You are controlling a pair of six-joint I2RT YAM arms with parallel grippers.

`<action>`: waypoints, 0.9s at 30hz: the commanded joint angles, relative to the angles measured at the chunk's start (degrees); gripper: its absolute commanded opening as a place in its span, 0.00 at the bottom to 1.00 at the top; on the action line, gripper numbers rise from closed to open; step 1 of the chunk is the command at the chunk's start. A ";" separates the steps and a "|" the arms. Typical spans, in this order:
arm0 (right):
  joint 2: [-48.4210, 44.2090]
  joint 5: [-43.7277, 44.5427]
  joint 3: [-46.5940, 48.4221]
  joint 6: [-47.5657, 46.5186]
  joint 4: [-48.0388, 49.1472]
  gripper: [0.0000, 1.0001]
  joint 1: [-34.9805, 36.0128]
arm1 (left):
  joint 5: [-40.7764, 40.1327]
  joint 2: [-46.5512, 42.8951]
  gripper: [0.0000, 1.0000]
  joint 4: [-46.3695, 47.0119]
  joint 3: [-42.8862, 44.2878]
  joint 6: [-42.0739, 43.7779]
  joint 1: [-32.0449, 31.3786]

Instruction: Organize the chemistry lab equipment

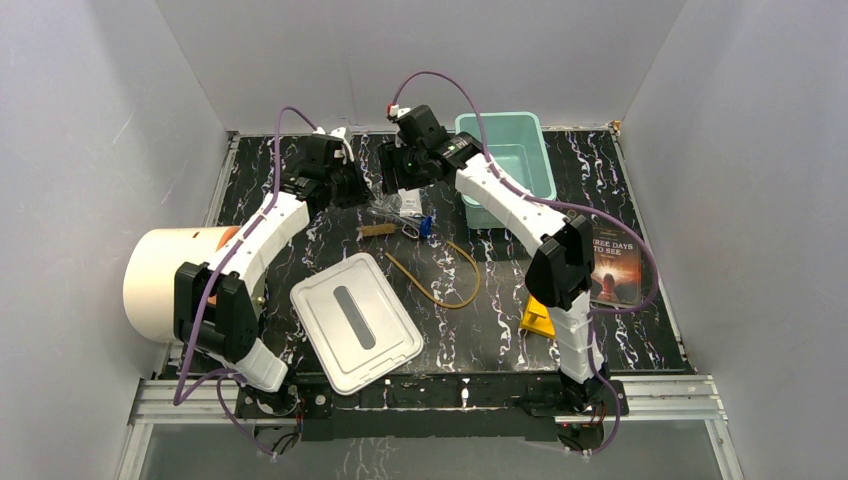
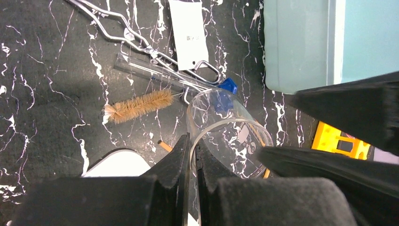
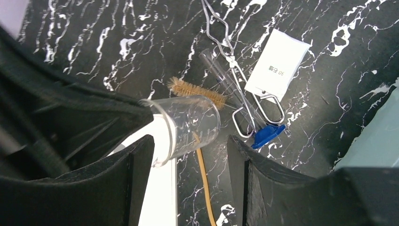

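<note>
Left gripper [image 2: 193, 147] is clamped shut on the wall of the clear glass beaker [image 2: 230, 136] at its rim, w/ one finger inside the glass and one outside. The beaker is held up off the black marbled bench [image 1: 500, 340], over the mid-to-far part. Right gripper [image 3: 189, 146] is seen w/ jaws spread wide, one to each side of the same beaker. A gap is seen at one finger; contact at the other can't be told.

Big cream cylinder [image 1: 170, 285] is seen at the left edge, partly past it. Grey lid [image 1: 355, 322] is laid flat nr the near edge, left of ctr. Teal bin [image 1: 505, 165] is set at the far edge, right of ctr. Dark-covered book [image 1: 613, 265] is laid by the right edge. Amber tubing loop [image 1: 440, 275] is spread at mid-bench, btwn the lid and the right arm. Yellow piece [image 1: 537, 318] is seen nr the near edge, just beside the right arm.

The smaller equipment is bunched just left of the bin. Thin metal tongs [image 2: 141, 42] are laid flat, w/ a clear glass tube [image 2: 155, 73] alongside and touching them. White packet [image 2: 188, 33] is laid against the tongs nr their looped end. Tan brush [image 2: 139, 106] is laid just beside the tube, on the near side. Small blue piece [image 2: 229, 85] is seen at the tube's end, next to the tongs' loop.
</note>
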 commanded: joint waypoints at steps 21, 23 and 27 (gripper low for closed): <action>6.35 14.29 4.13 3.14 -4.75 0.39 2.90 | -2.09 5.49 0.00 -4.68 6.24 -2.35 -1.92; 6.74 14.85 4.14 3.12 -4.84 0.41 2.90 | -1.85 5.67 0.00 -4.79 6.21 -2.79 -2.00; 8.08 16.46 5.68 2.94 -6.10 0.37 2.90 | -2.23 6.23 0.00 -5.59 6.73 -3.07 -2.28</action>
